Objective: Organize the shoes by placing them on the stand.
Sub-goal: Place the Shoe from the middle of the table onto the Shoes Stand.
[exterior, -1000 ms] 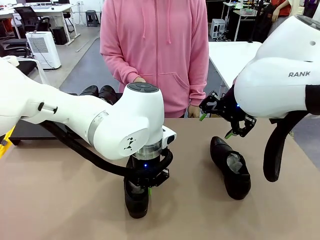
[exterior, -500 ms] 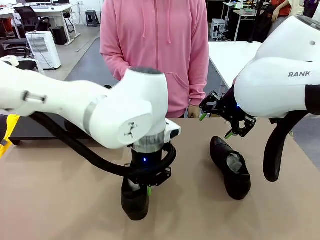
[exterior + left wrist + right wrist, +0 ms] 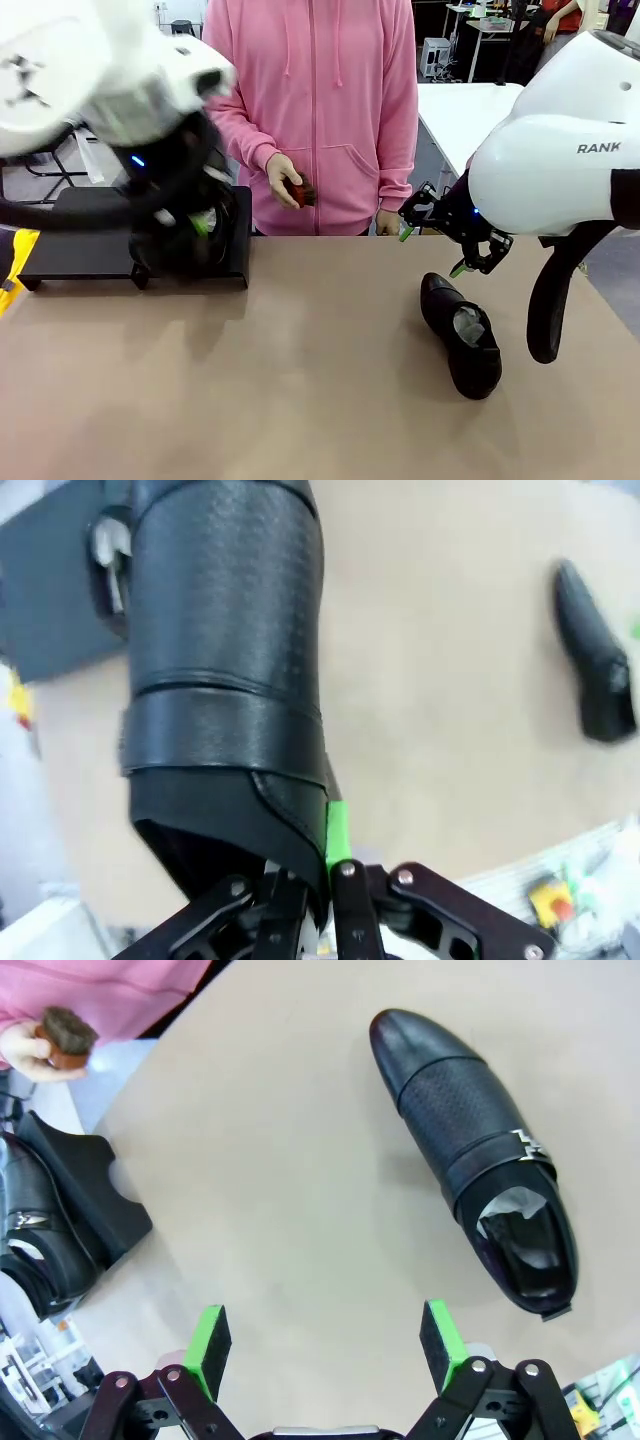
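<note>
My left gripper is shut on the heel of a glossy black shoe, and the arm is blurred. It holds the shoe over the right end of the low black stand at the table's far left. In the left wrist view one green pad presses the shoe's heel rim. Another black shoe with white paper inside lies on the tan table at the right. My right gripper hangs open above and behind that shoe, nothing between its green pads. More dark shoes sit on the stand.
A person in a pink hoodie stands at the far edge, one hand holding a small brown brush. The tan tabletop stretches bare between the stand and the right shoe.
My left arm has lifted the shoe from the table's front middle and swung it up and left to the stand. The right arm has not moved. The person's hand with the brush has come into view.
</note>
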You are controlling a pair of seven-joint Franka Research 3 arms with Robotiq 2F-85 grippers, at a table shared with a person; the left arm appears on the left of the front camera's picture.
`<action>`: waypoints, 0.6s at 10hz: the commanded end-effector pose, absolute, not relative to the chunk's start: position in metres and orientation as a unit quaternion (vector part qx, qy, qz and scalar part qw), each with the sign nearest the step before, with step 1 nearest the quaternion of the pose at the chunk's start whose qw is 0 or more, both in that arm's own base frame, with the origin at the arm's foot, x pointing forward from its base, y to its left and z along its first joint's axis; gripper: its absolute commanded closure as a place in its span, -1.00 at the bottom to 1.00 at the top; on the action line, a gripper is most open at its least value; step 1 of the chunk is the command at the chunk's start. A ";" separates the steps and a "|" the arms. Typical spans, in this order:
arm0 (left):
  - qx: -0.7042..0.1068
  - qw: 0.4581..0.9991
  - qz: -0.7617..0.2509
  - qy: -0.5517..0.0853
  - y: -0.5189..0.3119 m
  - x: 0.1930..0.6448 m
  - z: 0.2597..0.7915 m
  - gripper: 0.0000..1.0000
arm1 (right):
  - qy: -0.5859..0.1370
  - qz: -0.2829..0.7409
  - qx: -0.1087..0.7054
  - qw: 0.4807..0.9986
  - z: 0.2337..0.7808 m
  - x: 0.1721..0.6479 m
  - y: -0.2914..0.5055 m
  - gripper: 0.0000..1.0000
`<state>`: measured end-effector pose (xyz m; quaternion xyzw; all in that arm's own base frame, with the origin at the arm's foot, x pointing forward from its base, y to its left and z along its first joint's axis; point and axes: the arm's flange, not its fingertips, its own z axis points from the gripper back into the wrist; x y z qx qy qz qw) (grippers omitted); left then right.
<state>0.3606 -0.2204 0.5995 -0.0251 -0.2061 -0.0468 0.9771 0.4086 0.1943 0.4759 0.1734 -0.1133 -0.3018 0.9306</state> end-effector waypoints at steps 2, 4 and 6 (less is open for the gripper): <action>0.002 0.966 -0.017 -0.259 -0.158 0.433 0.588 1.00 | -0.114 -0.292 0.179 0.933 0.477 0.412 0.194 -1.00; 0.046 0.966 0.033 -0.253 -0.103 0.489 0.570 1.00 | -0.114 -0.292 0.179 0.933 0.477 0.412 0.194 -1.00; 0.071 0.967 0.047 -0.241 -0.059 0.523 0.539 1.00 | -0.114 -0.292 0.179 0.933 0.477 0.412 0.194 -1.00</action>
